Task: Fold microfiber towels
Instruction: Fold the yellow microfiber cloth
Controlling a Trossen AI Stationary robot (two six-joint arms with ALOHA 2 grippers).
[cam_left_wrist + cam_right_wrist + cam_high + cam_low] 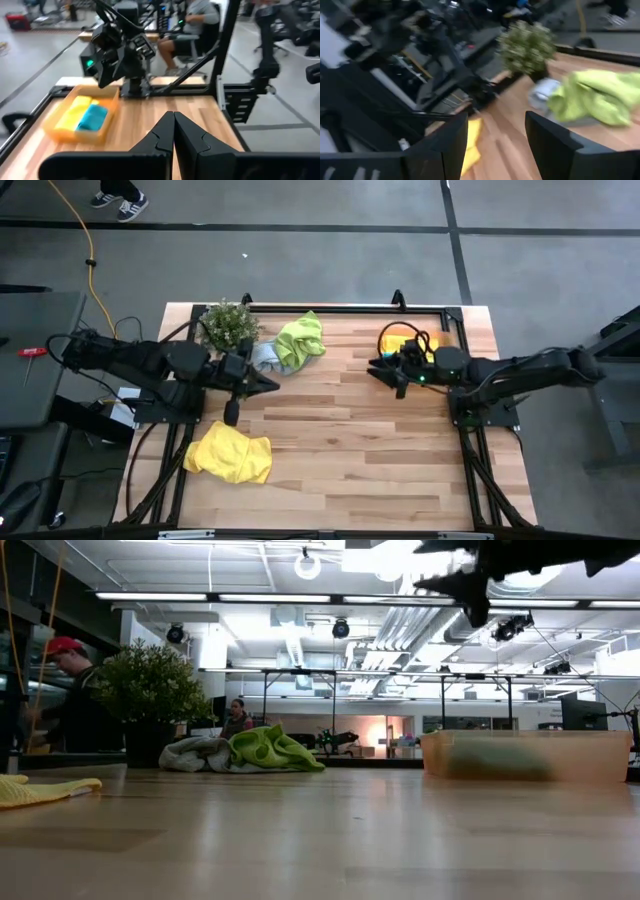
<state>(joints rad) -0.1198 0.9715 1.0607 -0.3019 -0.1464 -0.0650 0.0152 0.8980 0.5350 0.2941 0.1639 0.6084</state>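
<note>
Over the wooden worktop (pixel 340 440) both arms hang in the air, neither one carrying anything. Take the small leafy plant (pixel 229 325) at the back edge as the marker. Just in front of the plant, the left end effector (pixel 268 384) points across the boards with its two fingers pressed tight together, nothing between them; the left wrist view shows the dark tips meeting in one seam. Well across from the plant, by the orange tray (pixel 447 337) in the far back corner, the right end effector (pixel 378 371) hovers with its fingers (pixel 555 145) partly open and empty, bare wood showing through the gap.

Now the towels. Right beside the plant lies the lime green towel (pixel 300 340), bunched up in loose folds, with the pale grey-blue towel (pixel 265 356) crumpled against it on the plant's side. Forward of the plant, toward the front edge on the left arm's side, the yellow towel (pixel 232 454) sprawls rumpled and flat on the wood, clear of both arms. Inside the tray, seen from the left wrist, a second yellow towel (pixel 75 112) and the teal blue towel (pixel 93 118) lie side by side, touching.

Beyond the worktop a person (pixel 68 690) in a red cap stands behind the plant in the low view.
</note>
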